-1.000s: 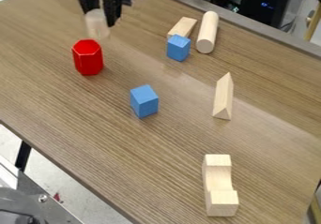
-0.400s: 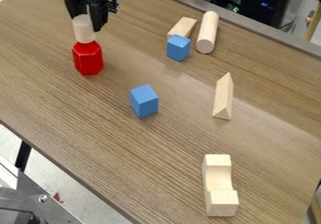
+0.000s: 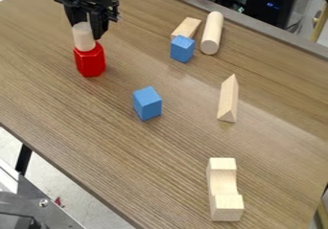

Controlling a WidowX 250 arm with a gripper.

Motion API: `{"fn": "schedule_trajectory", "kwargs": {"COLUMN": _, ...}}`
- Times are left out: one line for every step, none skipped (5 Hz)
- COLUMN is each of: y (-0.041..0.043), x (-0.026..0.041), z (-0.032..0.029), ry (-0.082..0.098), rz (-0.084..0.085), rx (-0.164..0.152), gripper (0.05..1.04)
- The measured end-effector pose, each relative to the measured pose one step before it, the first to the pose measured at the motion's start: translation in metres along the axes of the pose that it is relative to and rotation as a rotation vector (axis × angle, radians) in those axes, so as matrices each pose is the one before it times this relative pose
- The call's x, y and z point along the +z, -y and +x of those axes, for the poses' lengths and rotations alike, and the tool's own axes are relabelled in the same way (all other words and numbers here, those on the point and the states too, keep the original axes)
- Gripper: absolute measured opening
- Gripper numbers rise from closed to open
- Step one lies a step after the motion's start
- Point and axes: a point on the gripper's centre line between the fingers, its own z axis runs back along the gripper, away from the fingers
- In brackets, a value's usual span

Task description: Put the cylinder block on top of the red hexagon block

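Nearest, towards the right-hand corner of the bench (image 3: 128, 161), lies one notched wooden block (image 3: 223, 187), its length running away from the viewer. Farther back are one of two blue blocks (image 3: 147, 103), around the middle of the bench but closer to its lower-left edge, and one triangular wooden prism (image 3: 228, 99), lying on its side and closer to the far right edge.

Next comes the only red hexagon block (image 3: 89, 64), standing upright towards the bench's upper-left end. The cylinder block (image 3: 83, 37), one of two cylinders, is upright over it, its lower end at the red block's top and set a little to the left; whether its full weight rests there I cannot tell. The fingers (image 3: 98, 28) of the black gripper (image 3: 86, 30) come down from above and pinch its upper part, so the cylinder block sits between them with its lower part reaching below their grip.

Well apart from that stack, near the far right edge, is the second blue block (image 3: 182, 49). Just behind it lie the other, longer cylinder (image 3: 212, 33), on its side, and one flat wooden block (image 3: 187, 27), partly hidden by the blue one. Beyond that edge stands a black case (image 3: 272, 5) with small blue lights.
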Motion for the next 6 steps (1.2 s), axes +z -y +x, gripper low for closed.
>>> {"fn": "schedule_trajectory", "kwargs": {"y": 0.00169, "x": -0.00113, "z": -0.00078, "ry": -0.0014, "rz": -0.0003, "rx": 0.0005, "gripper": 0.472}}
{"fn": "schedule_trajectory", "kwargs": {"y": 0.0008, "x": -0.00065, "z": -0.00014, "ry": 0.0049, "rz": -0.0002, "rx": 0.001, "gripper": 0.472}}
{"fn": "schedule_trajectory", "kwargs": {"y": -0.00023, "x": -0.00057, "z": 0.00027, "ry": 0.0159, "rz": 0.0117, "rx": 0.0003, "gripper": 0.519}}
{"fn": "schedule_trajectory", "kwargs": {"y": 0.00117, "x": -0.00157, "z": -0.00167, "ry": -0.0065, "rz": 0.0149, "rx": 0.0035, "gripper": 0.85}}
{"fn": "schedule_trajectory", "kwargs": {"y": 0.00028, "x": 0.0003, "z": 0.00012, "ry": -0.0016, "rz": 0.0005, "rx": 0.0067, "gripper": 1.008}}
{"fn": "schedule_trajectory", "kwargs": {"y": -0.0064, "x": 0.03023, "z": 0.00275, "ry": 0.058, "rz": 0.038, "rx": 0.0621, "gripper": 1.001}}
